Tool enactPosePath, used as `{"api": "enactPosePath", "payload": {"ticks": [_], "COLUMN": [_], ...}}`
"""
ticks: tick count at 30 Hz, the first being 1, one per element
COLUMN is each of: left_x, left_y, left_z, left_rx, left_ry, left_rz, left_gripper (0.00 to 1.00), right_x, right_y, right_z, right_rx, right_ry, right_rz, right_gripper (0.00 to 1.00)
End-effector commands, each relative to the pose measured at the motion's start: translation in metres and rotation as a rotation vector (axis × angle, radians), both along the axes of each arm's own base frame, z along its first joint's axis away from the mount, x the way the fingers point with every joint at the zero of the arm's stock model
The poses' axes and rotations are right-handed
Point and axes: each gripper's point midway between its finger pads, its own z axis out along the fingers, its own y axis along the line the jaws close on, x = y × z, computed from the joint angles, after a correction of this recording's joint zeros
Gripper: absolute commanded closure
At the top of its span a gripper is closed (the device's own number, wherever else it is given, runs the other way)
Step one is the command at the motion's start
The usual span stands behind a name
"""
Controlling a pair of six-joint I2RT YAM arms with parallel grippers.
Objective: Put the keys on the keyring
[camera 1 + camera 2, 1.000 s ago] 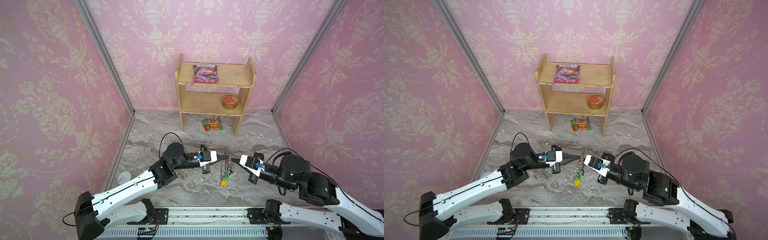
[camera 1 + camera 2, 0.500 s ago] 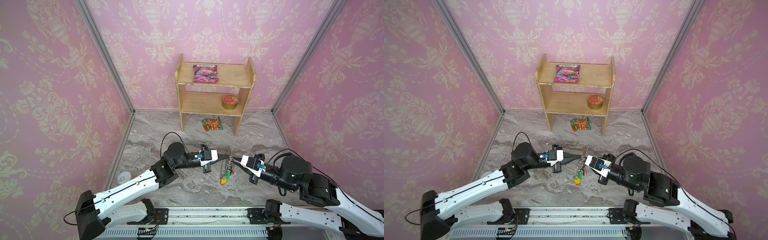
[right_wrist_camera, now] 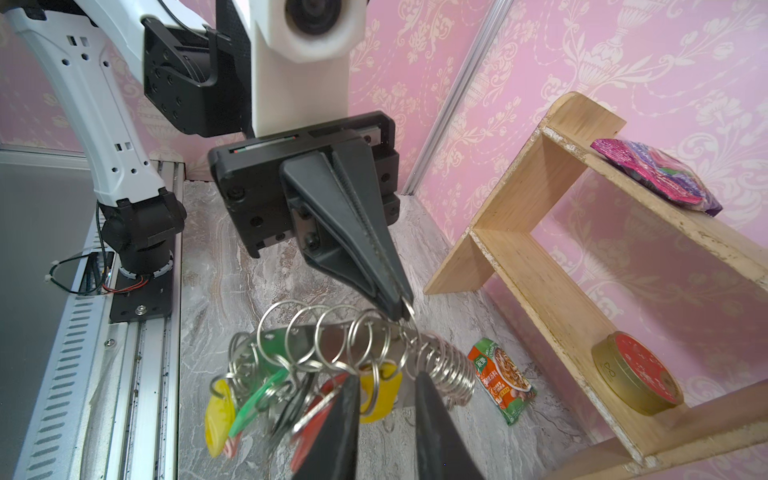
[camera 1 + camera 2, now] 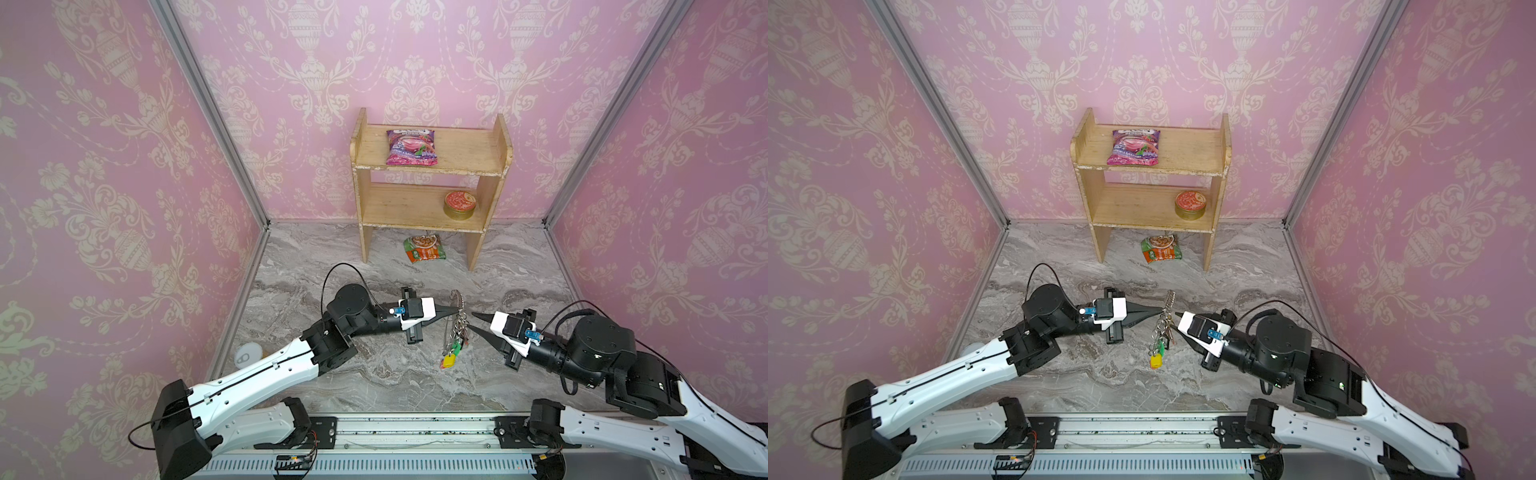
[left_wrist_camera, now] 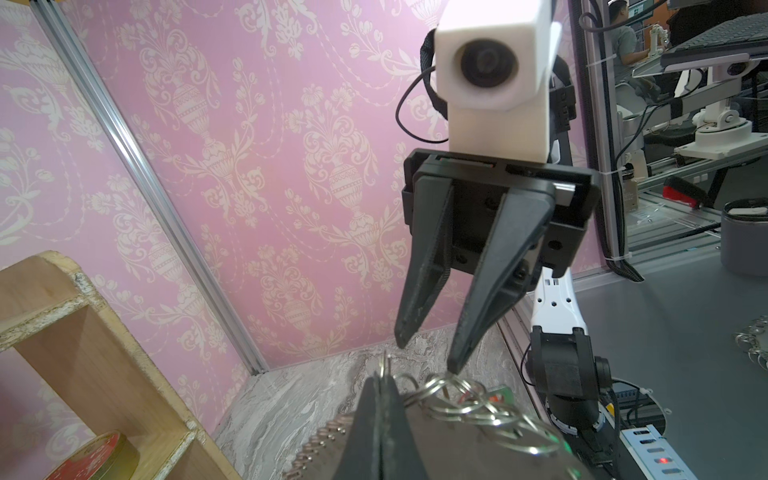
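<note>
The keyring (image 4: pixel 457 298) (image 4: pixel 1170 300) hangs on edge above the marble floor, and my left gripper (image 4: pixel 455 309) (image 4: pixel 1162 311) (image 5: pixel 382 382) is shut on a small loop at its rim. The keys (image 4: pixel 452 353) (image 4: pixel 1158 353) dangle under it on silver split rings, with yellow, green and red tags (image 3: pixel 253 399). My right gripper (image 4: pixel 472 321) (image 4: pixel 1176 320) (image 3: pixel 386 376) is open just right of the bunch and holds nothing. A yellow tag (image 3: pixel 388 395) shows through the gap between its fingers (image 3: pixel 345 419). In the left wrist view the right gripper (image 5: pixel 428 355) points down at the rings.
A wooden shelf (image 4: pixel 490 166) stands at the back wall with a purple snack bag (image 4: pixel 411 146) on top and a round tin (image 4: pixel 459 204) below. An orange-green packet (image 4: pixel 424 248) lies under it. A white round object (image 4: pixel 248 354) sits by the left wall.
My right gripper has opened and drawn back a little to the right of the bunch. The left gripper still holds the keyring in the same place.
</note>
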Motion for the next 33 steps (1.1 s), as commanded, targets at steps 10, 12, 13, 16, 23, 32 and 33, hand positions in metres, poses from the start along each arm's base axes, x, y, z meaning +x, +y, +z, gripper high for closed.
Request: {"api": "enactPosePath", "payload": {"ticks": [10,12,13,16,23,32,33], "left_x": [-0.013,-0.013,-0.014,-0.015,-0.014,-0.012,-0.012], "left_y": [0.028,0.029,0.030,0.027,0.023,0.023,0.023], "left_z": [0.043,0.046,0.047,0.047,0.046,0.046,0.046], "left_rx": [-0.300,-0.327,-0.337,-0.335,-0.331,-0.331,-0.331], "left_ry": [-0.084,-0.079,-0.076,-0.072,-0.075,-0.089,-0.090], "left_rz": [-0.062,-0.081,-0.093,-0.120,-0.127,-0.113,-0.114], "left_gripper": [1.00,1.00,1.00,1.00,1.00,1.00,1.00], "right_x": [-0.001,0.000,0.001,0.005,0.003,-0.005,-0.004], "right_y": [-0.022,-0.022,-0.021,-0.012,0.008,0.017,0.014], "right_z": [0.028,0.032,0.032,0.029,0.029,0.015,0.017], "right_rx": [0.166,0.178,0.176,0.163,0.175,0.162,0.163], "right_ry": [-0.007,-0.008,-0.006,0.010,0.026,0.120,0.112], "right_rz": [-0.063,-0.070,-0.070,-0.069,-0.009,0.044,0.030], "right_gripper": [0.78,0.78,0.79,0.79,0.83,0.87,0.86]}}
